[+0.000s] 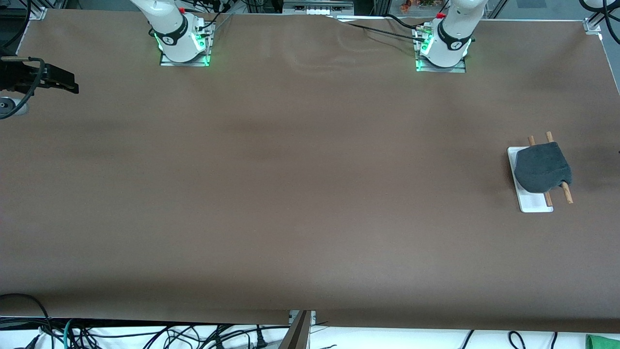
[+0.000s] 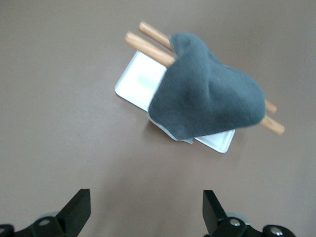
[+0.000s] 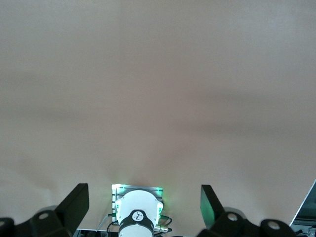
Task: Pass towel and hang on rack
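Towel draped on rack, both pincers empty — hang step looks done.

Small dark grey soft cloth towel (image 1: pixel 542 169) lies over the two thin brown wooden rods of the white-based rack (image 1: pixel 534 205), right-middle of the front frame, toward the left arm's end of the brown worktop (image 1: pixel 290 194). Left pincer (image 2: pixel 143 217) is off to the side of the rack, jaws spread wide, holding nothing. Right pincer (image 3: pixel 143 212) is wide open too, empty, waiting over bare worktop in its wrist view. Judgement: release complete; the left arm is already clear of the cloth. Rack sits near the right frame edge; plenty of open worktop elsewhere.
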Robot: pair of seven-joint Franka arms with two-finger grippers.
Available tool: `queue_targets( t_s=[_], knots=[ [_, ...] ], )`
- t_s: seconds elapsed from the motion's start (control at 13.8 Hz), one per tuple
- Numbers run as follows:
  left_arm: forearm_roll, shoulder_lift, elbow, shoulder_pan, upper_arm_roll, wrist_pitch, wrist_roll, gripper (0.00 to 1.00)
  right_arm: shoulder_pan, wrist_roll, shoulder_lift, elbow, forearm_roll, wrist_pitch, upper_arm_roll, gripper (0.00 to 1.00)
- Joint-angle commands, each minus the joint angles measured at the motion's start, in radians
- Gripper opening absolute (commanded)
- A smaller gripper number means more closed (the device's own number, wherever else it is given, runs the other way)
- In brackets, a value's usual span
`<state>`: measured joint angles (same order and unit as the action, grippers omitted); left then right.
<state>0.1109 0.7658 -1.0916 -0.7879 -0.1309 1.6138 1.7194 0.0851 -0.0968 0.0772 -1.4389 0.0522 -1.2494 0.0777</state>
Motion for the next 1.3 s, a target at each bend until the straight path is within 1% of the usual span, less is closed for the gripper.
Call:
queue_targets(
  t_s=[0.0, 0.07, 0.29, 0.43, 0.58, 0.8, 0.87, 0.94, 1.16, 1.23],
  knots=[
    [-0.063, -0.051, 0.019, 0.079, 0.008, -0.002, -0.136, 1.00, 0.005, -0.018, -0.007, -0.005, -0.012, 0.005, -0.002, 1.00],
    [-0.089, -0.066, 0.018, 0.104, 0.001, -0.006, -0.206, 1.00, 0.005, -0.017, -0.007, -0.005, -0.012, 0.005, -0.002, 1.00],
    [-0.111, -0.117, 0.016, 0.165, 0.001, -0.012, -0.348, 1.00, 0.002, -0.017, -0.005, -0.005, -0.014, 0.004, -0.001, 1.00],
    [-0.131, -0.152, 0.013, 0.203, -0.004, -0.055, -0.478, 1.00, 0.002, -0.020, -0.005, -0.003, -0.014, -0.001, -0.001, 1.00],
    [-0.137, -0.181, 0.013, 0.265, -0.004, -0.119, -0.610, 1.00, 0.004, -0.021, 0.009, 0.006, -0.012, -0.002, -0.002, 1.00],
    [-0.160, -0.220, 0.012, 0.352, -0.006, -0.161, -0.777, 1.00, 0.004, -0.021, 0.023, 0.028, -0.014, 0.002, -0.001, 1.00],
    [-0.157, -0.247, 0.001, 0.398, 0.005, -0.172, -0.844, 1.00, 0.002, -0.020, 0.023, 0.028, -0.014, 0.002, 0.001, 1.00],
    [-0.157, -0.279, -0.029, 0.458, 0.016, -0.187, -0.919, 1.00, 0.002, -0.020, 0.023, 0.028, -0.014, 0.002, 0.001, 1.00],
    [-0.157, -0.426, -0.181, 0.562, 0.028, -0.189, -1.178, 1.00, 0.002, -0.020, 0.030, 0.028, -0.012, 0.002, 0.001, 1.00],
    [-0.157, -0.457, -0.210, 0.597, 0.028, -0.189, -1.263, 1.00, 0.002, -0.021, 0.030, 0.028, -0.012, 0.002, 0.001, 1.00]
  ],
)
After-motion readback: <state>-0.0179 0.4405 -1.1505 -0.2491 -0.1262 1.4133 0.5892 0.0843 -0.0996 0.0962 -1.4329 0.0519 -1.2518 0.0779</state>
